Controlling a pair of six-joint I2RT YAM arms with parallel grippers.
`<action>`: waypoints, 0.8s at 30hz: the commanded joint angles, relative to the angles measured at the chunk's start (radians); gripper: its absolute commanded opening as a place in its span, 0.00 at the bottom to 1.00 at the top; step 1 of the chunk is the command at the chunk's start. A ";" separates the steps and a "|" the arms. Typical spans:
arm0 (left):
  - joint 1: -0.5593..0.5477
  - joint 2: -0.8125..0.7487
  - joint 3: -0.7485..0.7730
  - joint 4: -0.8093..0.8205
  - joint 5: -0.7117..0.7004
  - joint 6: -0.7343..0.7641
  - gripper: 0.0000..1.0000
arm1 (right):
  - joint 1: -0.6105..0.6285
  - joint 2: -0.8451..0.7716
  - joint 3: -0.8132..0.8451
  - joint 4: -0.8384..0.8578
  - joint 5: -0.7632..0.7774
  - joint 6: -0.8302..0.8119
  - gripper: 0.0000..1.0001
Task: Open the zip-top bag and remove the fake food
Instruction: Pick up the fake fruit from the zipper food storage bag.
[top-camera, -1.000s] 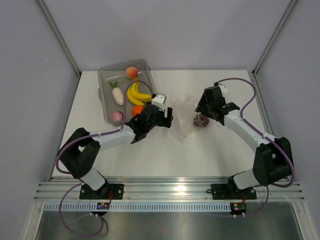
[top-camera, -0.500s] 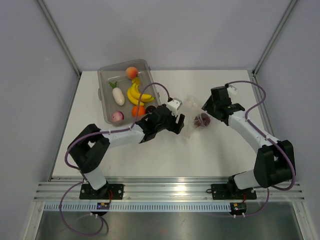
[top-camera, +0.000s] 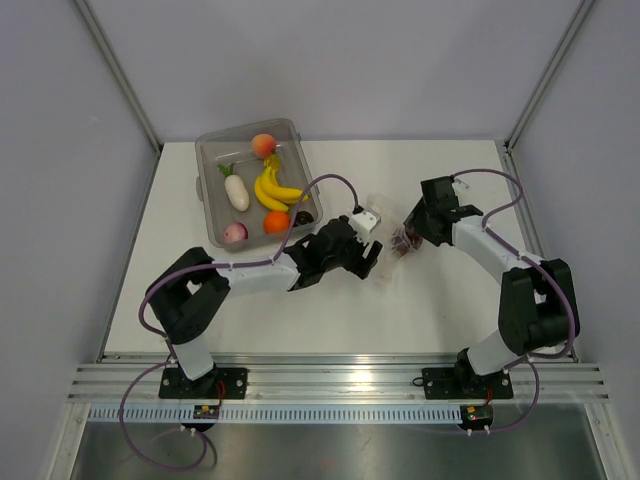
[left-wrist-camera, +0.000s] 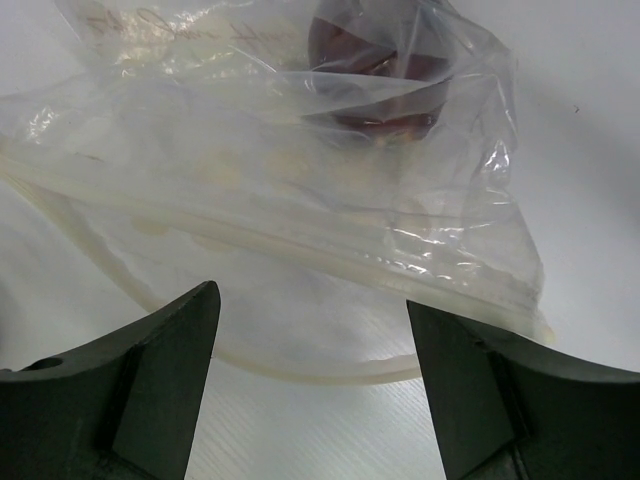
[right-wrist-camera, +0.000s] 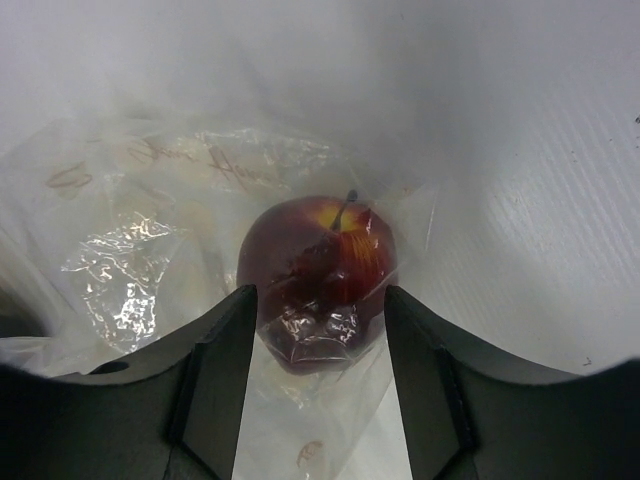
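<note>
Moved: black two-finger left gripper (top-camera: 372, 252), further right than a second ago and now right at the bag; black two-finger right gripper (top-camera: 408, 232), drawn in a little over the apple.
Bag: small clear crinkly zip-top bag (left-wrist-camera: 300, 200), lying flat on the white table (top-camera: 450, 300), between both grippers.
Inside: round dark red toy apple (right-wrist-camera: 320, 265) with a yellow patch and a stalk, at the end away from the zip strip (only this one piece seen in there).
Left gripper: wide open, one finger on each side of the zip strip, nothing pinched yet.
Right gripper: fingers apart, one on each side of the apple through the film; squeezing it or not, cannot tell.
Feel: probably very light, soft, floppy and slippery; likely to slide or bunch up if pushed. Apple probably light and hard, likely to roll.
Where to hold: best guess, the thicker zip strip at the mouth, with the apple end pinned down.
Writing: faint brown scribbles on the film, too pale to read; no brand seen.
Tub: clear-grey plastic tub (top-camera: 205, 195) at the back left, with yellow banana bunch (top-camera: 272, 185), orange (top-camera: 276, 222), peach (top-camera: 263, 144) and white radish (top-camera: 236, 190).
</note>
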 joint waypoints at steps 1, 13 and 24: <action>-0.021 -0.010 0.030 0.054 -0.028 0.032 0.78 | -0.006 0.028 0.035 0.010 0.050 -0.025 0.61; -0.059 0.063 0.019 0.184 -0.133 0.081 0.91 | -0.005 0.106 0.030 0.070 0.001 -0.060 0.59; -0.060 0.166 0.087 0.169 -0.172 0.116 0.94 | -0.006 0.160 0.036 0.078 -0.042 -0.057 0.48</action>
